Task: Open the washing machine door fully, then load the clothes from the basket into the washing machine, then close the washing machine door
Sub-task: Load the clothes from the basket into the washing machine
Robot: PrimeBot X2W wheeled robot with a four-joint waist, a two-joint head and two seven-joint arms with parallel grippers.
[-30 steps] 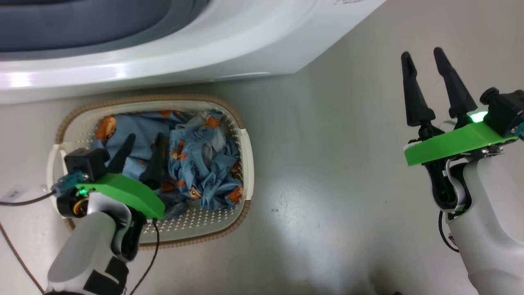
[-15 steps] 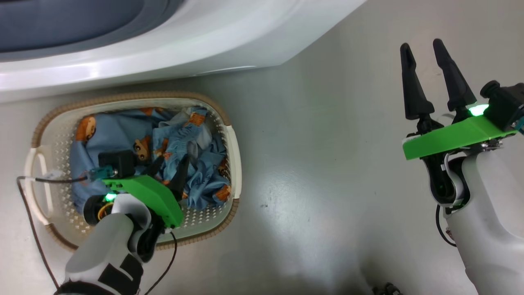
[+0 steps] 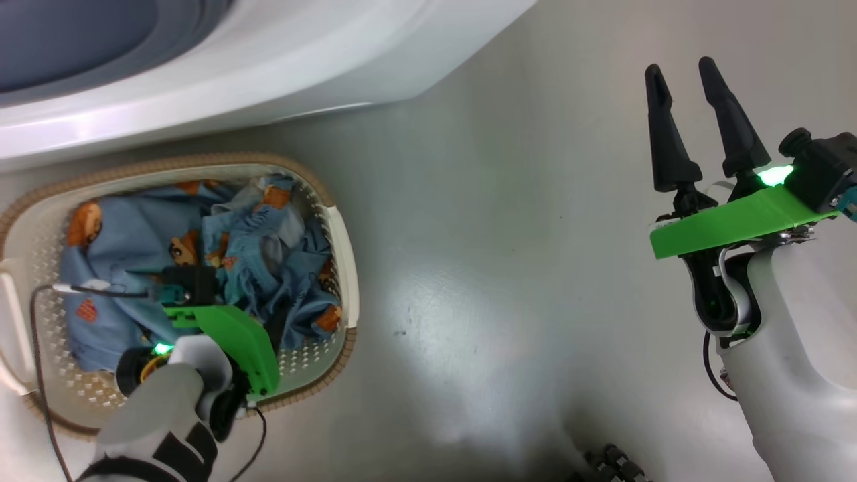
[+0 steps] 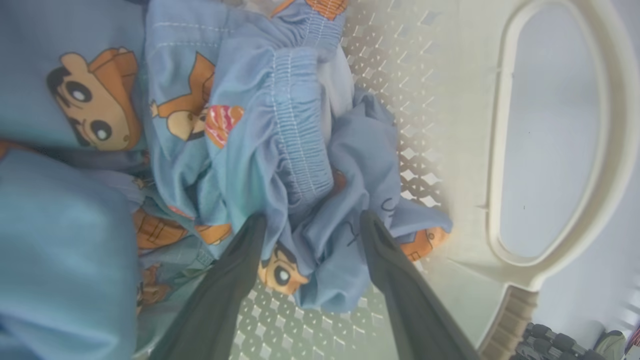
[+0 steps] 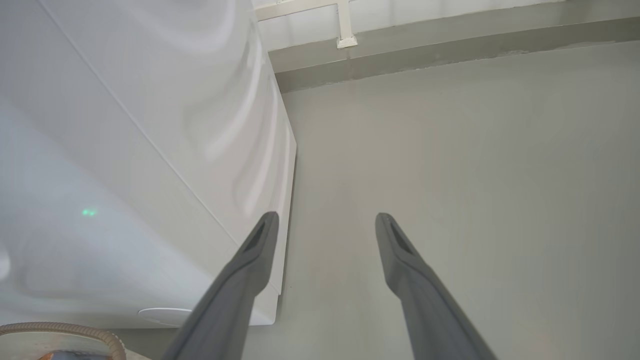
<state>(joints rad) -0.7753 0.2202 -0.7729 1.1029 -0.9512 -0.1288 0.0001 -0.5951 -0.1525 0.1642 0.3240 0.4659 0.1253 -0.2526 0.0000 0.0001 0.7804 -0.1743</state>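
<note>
The cream basket (image 3: pixel 343 249) with a brown rim stands on the floor in front of the white washing machine (image 3: pixel 268 60). Light blue clothes (image 3: pixel 134 241) printed with orange cartoon figures fill it. My left gripper (image 3: pixel 262 316) reaches down into the basket's right part. In the left wrist view, my left gripper (image 4: pixel 312 218) is open, its fingers either side of a bunched fold of the clothes (image 4: pixel 280 125), close to the basket's handle (image 4: pixel 500 150). My right gripper (image 3: pixel 681 67) hangs open and empty over bare floor at the right. A dark grey curve (image 3: pixel 67 33) crosses the machine's top left; I cannot tell whether it is the door.
The right wrist view has my right gripper (image 5: pixel 326 217) beside the washing machine's white side panel (image 5: pixel 125 150), with grey floor (image 5: pixel 475 175) running to a wall base (image 5: pixel 450 40). A black cable (image 3: pixel 37 348) loops over the basket's left side. A dark ribbed part (image 3: pixel 606 462) shows at the bottom edge.
The camera has swung, sliding the basket and machine left in the picture. My left gripper has moved across the basket to its right part and sunk into the clothes. The right arm holds still.
</note>
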